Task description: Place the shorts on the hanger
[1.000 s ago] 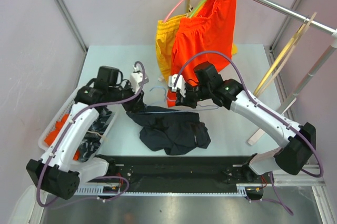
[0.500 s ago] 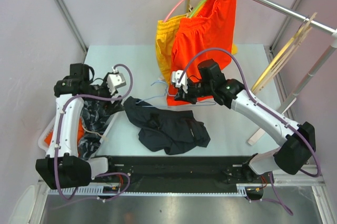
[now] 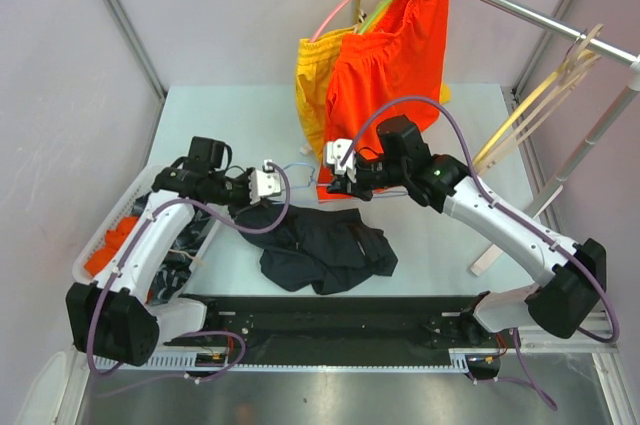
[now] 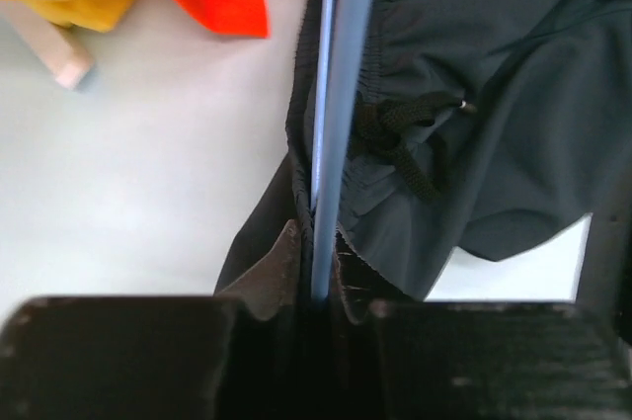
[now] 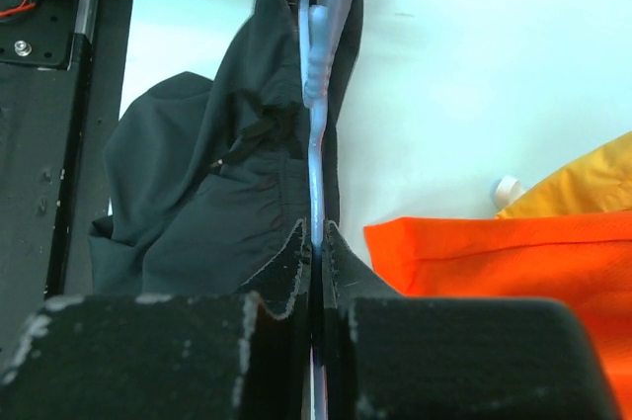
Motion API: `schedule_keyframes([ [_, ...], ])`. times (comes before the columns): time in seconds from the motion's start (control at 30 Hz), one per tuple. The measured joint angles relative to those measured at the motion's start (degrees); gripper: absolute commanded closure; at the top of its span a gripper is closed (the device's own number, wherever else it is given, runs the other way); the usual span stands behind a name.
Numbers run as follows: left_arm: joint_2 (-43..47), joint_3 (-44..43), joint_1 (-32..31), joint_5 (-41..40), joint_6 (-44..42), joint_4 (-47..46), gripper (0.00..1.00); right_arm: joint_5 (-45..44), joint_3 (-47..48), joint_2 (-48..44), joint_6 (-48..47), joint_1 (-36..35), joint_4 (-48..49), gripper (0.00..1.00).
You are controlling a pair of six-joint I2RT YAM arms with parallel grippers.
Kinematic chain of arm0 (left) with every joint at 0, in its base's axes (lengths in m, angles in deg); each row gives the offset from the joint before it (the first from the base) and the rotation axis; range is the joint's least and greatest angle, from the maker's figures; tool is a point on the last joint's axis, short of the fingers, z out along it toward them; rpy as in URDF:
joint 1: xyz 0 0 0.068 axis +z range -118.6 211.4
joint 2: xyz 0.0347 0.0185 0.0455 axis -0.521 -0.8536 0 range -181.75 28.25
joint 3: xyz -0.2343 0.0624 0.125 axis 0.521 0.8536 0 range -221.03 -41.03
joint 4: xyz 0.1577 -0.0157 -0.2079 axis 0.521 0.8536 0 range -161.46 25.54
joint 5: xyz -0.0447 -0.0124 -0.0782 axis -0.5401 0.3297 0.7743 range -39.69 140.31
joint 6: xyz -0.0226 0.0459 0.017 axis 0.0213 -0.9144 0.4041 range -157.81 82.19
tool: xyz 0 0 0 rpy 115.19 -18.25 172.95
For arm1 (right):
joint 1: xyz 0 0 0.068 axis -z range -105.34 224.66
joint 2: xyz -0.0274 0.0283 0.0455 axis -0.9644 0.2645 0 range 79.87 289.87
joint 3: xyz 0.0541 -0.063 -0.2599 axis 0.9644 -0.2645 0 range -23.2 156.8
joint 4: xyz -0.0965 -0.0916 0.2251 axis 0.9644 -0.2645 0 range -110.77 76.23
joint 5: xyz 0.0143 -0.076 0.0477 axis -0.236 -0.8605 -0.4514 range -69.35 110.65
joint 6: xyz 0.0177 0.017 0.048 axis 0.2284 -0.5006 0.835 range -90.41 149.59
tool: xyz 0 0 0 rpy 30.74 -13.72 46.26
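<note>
The dark shorts (image 3: 325, 248) lie crumpled on the table's near middle, with their waistband lifted toward the grippers. The light-blue wire hanger (image 3: 300, 171) runs between both grippers, just above the waistband. My left gripper (image 3: 280, 188) is shut on the hanger's wire (image 4: 341, 94), with dark shorts fabric (image 4: 494, 124) bunched beside its fingers; its jaws (image 4: 318, 277) pinch the wire tight. My right gripper (image 3: 330, 177) is shut on the hanger (image 5: 314, 143) near its middle, its fingertips (image 5: 316, 237) closed on the wire next to the shorts (image 5: 188, 193).
Orange shorts (image 3: 395, 55) and yellow shorts (image 3: 312, 80) hang from the rail (image 3: 520, 7) at the back, just behind my right gripper. Cream hangers (image 3: 540, 110) lean at the right. A white basket (image 3: 105, 235) of clothes sits at the left edge.
My left arm swung out over the basket with open jaws, then came back and closed on the hanger wire. The right gripper kept its hold and shifted slightly; the shorts shifted a little.
</note>
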Motion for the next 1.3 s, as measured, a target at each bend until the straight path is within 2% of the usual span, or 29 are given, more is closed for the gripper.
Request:
schedule_keyframes([
  [0.07, 0.3, 0.0, 0.0, -0.2, 0.6, -1.4, 1.00, -0.3, 0.0, -0.5, 0.3, 0.0, 0.2, 0.96],
  [0.1, 0.7, 0.0, 0.0, -0.2, 1.0, -1.9, 1.00, -0.5, 0.0, -0.6, 0.5, 0.0, 0.3, 0.75],
  [0.17, 2.0, 0.4, 0.0, -0.2, 1.9, -3.1, 1.00, -1.4, 0.0, -1.3, 2.1, 0.0, 0.2, 0.52],
  [0.2, 2.9, 0.9, 0.0, -0.2, 2.4, -3.6, 1.00, -1.8, 0.0, -1.7, 2.9, 0.0, 0.2, 0.33],
  [0.27, 5.0, 2.1, 0.1, -0.2, 3.4, -4.6, 1.00, -2.2, 0.0, -3.4, 5.2, 0.6, -0.8, 0.24],
  [0.3, 6.4, 2.8, 0.1, -0.2, 4.0, -5.2, 1.00, -2.4, -0.1, -4.8, 6.7, 1.1, -1.6, 0.15],
  [0.4, 10.7, 4.6, 0.1, -0.1, 4.1, -5.8, 1.00, -2.1, -0.1, -10.3, 12.9, 5.9, -4.4, 0.08],
  [0.5, 14.8, 6.4, -0.5, 0.0, 1.5, -5.2, 1.00, -2.1, -0.1, -16.8, 19.5, 11.4, -5.6, 0.05],
  [0.63, 18.4, 8.7, -2.9, -0.6, -4.9, -1.4, 1.00, -1.7, 0.3, -21.3, 24.0, 11.5, -5.6, 0.06],
  [0.73, 19.9, 10.0, -4.9, -1.3, -10.4, 2.3, 1.00, -1.8, 0.8, -21.2, 25.6, 11.4, -5.6, 0.11],
  [0.9, 24.9, 12.7, -9.4, -3.3, -18.3, 6.4, 1.00, -1.7, 1.1, -15.4, 27.6, 10.8, -5.9, 0.23],
  [1.07, 30.4, 13.6, -15.5, -4.9, -24.0, 9.5, 1.00, -1.7, 1.1, -3.5, 28.0, 8.6, -6.9, 0.28],
  [1.3, 33.4, 15.1, -20.0, -7.0, -30.0, 12.8, 1.00, -1.9, 1.0, 8.0, 29.1, 6.3, -5.4, 0.31],
])
